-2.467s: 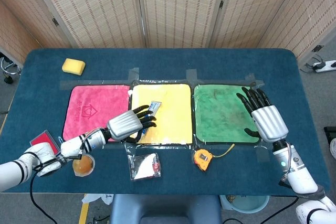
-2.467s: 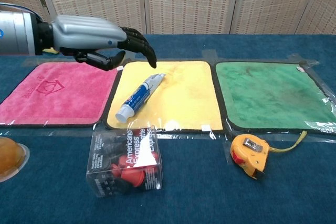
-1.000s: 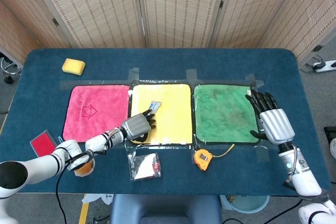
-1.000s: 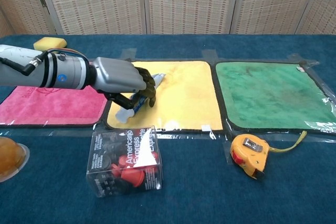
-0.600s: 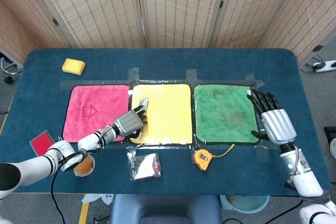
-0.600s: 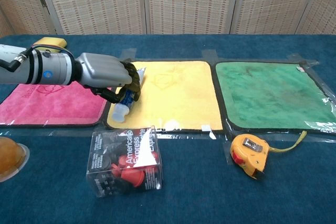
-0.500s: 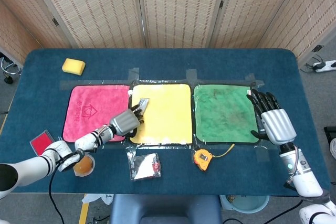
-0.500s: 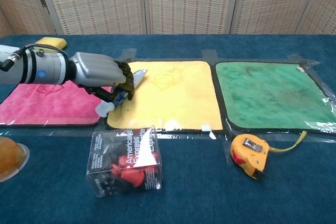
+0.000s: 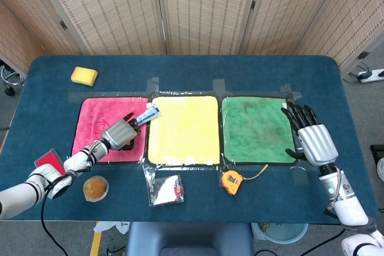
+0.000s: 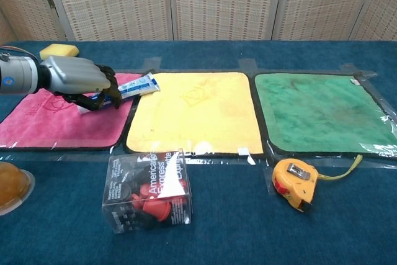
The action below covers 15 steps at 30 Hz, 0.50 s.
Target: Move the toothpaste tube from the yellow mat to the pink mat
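Toothpaste tube carried over the pink mat, not yet set down.

Nearest us on the table (image 10: 248, 228) we see a clear box of red pieces (image 10: 147, 190) and a yellow tape measure (image 10: 293, 190). Beyond them our left robot hand (image 10: 77, 82) grips the toothpaste tube (image 10: 133, 86) above the pink mat (image 10: 56, 119). The tube's flat end pokes out toward the yellow mat (image 10: 198, 113), and we cannot tell whether it is clear of the seam. We judge the risk to be a release here, which could leave the tube straddling both mats or let it roll back, so we want it further over the pink before letting go. Our right robot hand (image 9: 309, 136) hovers with fingers spread by the green mat (image 9: 255, 130), holding nothing. A yellow sponge (image 9: 84, 75) sits farthest back.
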{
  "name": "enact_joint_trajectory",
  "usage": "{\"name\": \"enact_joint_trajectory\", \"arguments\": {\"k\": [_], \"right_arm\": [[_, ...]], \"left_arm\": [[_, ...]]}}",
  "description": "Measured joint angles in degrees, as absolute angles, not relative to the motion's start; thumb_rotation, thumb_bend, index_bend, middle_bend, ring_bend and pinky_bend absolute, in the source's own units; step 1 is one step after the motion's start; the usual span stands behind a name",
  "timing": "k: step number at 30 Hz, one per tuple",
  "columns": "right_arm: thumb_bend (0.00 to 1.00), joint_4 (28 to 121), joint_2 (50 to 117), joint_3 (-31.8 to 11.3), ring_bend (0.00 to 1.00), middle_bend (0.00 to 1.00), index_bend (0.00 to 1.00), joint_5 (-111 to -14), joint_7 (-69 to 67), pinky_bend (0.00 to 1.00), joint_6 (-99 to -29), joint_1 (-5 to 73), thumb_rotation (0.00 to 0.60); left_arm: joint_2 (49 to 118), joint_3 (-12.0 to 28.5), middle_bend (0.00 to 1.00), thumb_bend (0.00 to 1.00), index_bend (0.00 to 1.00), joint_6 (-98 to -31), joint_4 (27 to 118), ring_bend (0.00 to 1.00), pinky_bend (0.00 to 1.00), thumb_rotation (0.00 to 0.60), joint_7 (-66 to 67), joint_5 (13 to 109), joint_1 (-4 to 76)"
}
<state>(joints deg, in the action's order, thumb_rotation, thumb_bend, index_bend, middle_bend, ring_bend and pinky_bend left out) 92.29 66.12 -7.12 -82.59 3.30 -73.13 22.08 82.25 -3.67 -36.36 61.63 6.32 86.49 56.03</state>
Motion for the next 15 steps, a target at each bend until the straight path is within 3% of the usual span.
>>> {"name": "enact_joint_trajectory", "arguments": {"k": [9,15], "right_arm": [[0.15,91.86,66.37,-7.29,0.0,0.0,0.0,-82.94,2.64,0.0,-73.34,21.95,0.6],[0.15,91.63,66.35,-7.35,0.0,0.0,0.0,-83.08,2.34,0.0,-73.16,21.98,0.6]], "left_arm": [[80.02,-2.53,0.31,0.94,0.31,-38.24,63.38,0.17,0.02,0.01,4.28,84.26,54.01],[79.04,1.06,0.28,0.94,0.25,-41.39,66.6,0.14,0.04,0.011,-0.43,82.6,53.34]]}}
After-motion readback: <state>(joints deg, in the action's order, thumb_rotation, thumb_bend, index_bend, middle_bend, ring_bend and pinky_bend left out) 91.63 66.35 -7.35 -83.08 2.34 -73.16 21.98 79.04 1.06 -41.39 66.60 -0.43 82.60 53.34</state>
